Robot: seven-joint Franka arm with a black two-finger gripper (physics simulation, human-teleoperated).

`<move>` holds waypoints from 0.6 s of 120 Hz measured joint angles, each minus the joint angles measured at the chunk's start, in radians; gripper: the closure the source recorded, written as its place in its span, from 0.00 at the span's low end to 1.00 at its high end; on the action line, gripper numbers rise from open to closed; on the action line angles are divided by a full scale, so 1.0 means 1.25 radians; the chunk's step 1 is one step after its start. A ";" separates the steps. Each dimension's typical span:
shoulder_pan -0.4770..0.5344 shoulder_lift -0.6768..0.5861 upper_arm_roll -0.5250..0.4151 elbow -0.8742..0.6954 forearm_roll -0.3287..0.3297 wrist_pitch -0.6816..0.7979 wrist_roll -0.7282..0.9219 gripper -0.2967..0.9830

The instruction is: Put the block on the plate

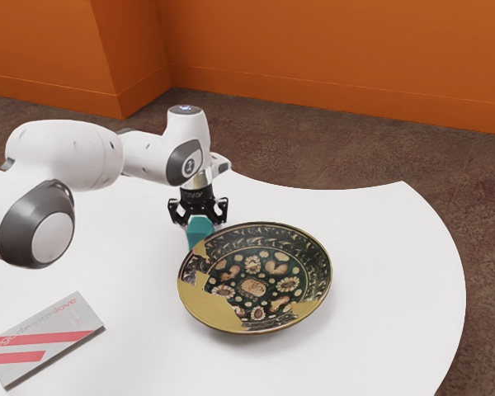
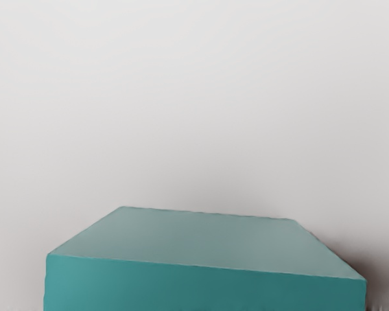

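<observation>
In the exterior view my black gripper (image 1: 200,216) points down beside the plate's far rim, toward the exterior view's left. The teal block (image 1: 201,232) is right at its lower end and covers part of it. The wrist view has the block (image 2: 204,243) large at the lower edge, close under my hand, with its top and one side showing. Whether it is held or rests on the table cannot be told. The round patterned plate (image 1: 312,309), dark with gold areas, lies on the table; its rim is near the block, which is not on the plate's middle.
The white table (image 1: 379,247) has a curved edge. A grey box with red stripes (image 1: 48,334) lies near the exterior view's lower left. The arm's large white links stand at the exterior view's left, and an orange wall is beyond the floor.
</observation>
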 joint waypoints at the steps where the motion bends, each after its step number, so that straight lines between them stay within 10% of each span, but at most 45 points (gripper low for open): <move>1: 0.000 -0.002 0.000 0.000 0.000 0.000 0.000 0.44; 72: -0.030 -0.257 -0.111 -0.169 0.009 -0.039 -0.078 0.46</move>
